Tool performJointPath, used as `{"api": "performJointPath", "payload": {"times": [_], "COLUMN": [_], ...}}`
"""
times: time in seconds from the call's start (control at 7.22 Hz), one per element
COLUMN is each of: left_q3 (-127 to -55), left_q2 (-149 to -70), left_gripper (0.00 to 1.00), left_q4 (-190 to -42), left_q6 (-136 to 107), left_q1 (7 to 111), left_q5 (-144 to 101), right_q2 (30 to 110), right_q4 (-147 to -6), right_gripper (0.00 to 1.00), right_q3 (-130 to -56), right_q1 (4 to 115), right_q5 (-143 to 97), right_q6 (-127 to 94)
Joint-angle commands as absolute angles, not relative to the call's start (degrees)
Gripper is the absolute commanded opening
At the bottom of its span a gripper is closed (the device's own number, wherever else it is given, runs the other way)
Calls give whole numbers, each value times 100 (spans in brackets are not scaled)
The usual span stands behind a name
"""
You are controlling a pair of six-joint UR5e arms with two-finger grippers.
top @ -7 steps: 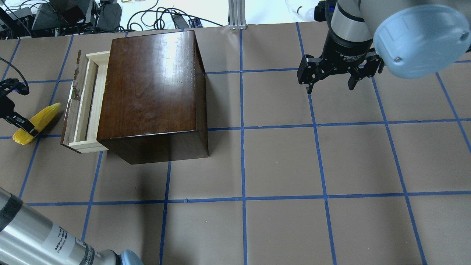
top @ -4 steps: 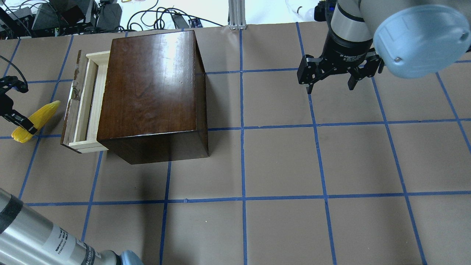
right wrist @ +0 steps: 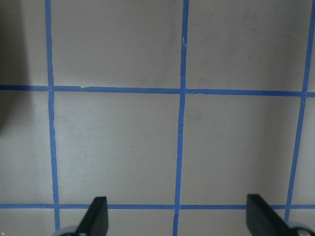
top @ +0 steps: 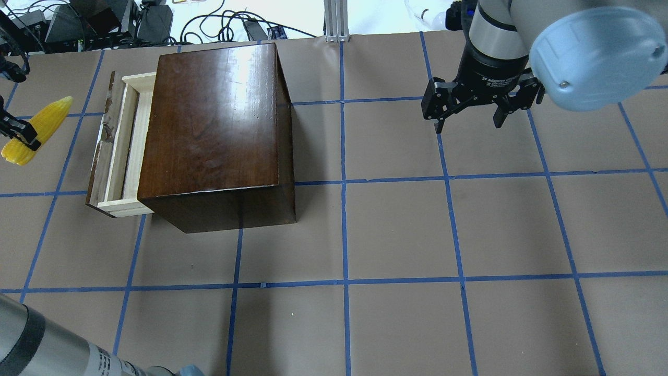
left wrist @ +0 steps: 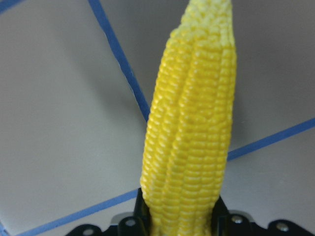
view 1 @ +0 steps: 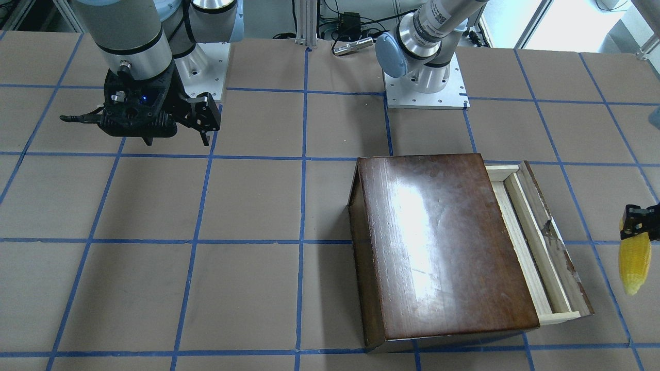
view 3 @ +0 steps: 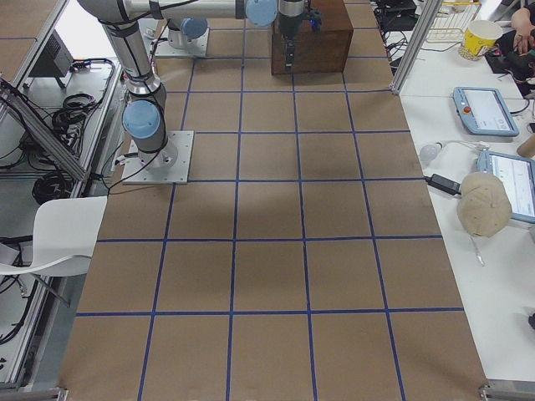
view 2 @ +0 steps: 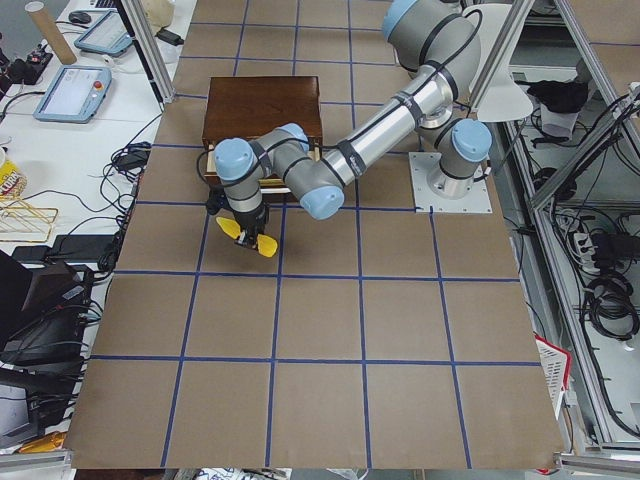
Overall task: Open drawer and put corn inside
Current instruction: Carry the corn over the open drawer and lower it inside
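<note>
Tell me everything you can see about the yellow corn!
The corn is a bright yellow cob with neat rows of bumpy kernels, fat at one end and narrowing to a paler tip. It looks like a plastic toy. The left gripper pinches it near the fat end, so the tip sticks out free. It appears lifted off the table, beside the open drawer, not touching it and not inside yet.

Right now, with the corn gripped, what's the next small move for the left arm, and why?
Probably carry the corn toward the box until it hangs over the drawer, cob turned along its length. The left end effector holds it beside the drawer front, and the opening showing is narrow.
</note>
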State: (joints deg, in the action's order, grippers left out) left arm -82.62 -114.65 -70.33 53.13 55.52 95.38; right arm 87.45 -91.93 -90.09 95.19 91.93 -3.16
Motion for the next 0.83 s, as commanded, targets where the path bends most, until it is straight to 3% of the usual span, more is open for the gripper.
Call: {"api": "performJointPath", "payload": {"times": [0.0,0.69], "left_q3": [-8253,-8314], "left_q2": [-10910,-10564], "left_gripper": [0,0], "left_q4": [-7530,-8103], "left_q6": [4040,1060], "left_q1": [6036,7154], "left_q5": [9519,9117], "right_q2": [8745,8745], "right_q4": [-9193,-9193], "right_gripper": [100,100], "right_q3": [-9009,-9009], "right_q1": [9519,9519], "right_q5": [9193,9193], "right_q6": [-316,-316]}}
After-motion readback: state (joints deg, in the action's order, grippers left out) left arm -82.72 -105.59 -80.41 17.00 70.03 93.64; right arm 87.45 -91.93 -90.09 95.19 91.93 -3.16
